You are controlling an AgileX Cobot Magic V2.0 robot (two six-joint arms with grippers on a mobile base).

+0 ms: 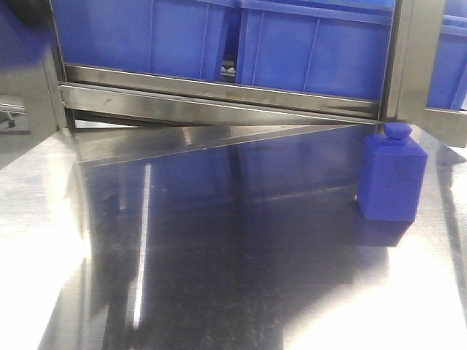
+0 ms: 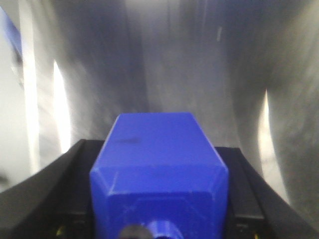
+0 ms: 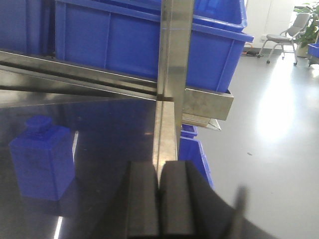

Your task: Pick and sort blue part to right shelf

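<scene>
L gripper [image 2: 157, 149] clamped on blue part [image 2: 157, 169], long axis along jaws. 2nd part [image 1: 392, 179] upright on table [image 1: 219, 255], left of R gripper [image 3: 158, 169]: R pinched together, empty, just below shelf rail [image 3: 207, 99]

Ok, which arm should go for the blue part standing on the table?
Probably the right: the right gripper is shut, empty, and sees the standing blue part, while the left gripper grips a second blue part.

This is looking like an industrial workshop: blue plastic bins [image 1: 314, 44] are sitting in steel shelving [image 1: 219, 91] behind a stainless bench [image 1: 219, 248], and a polished grey floor [image 3: 269, 129] is stretching toward an office chair [image 3: 279, 40].
</scene>
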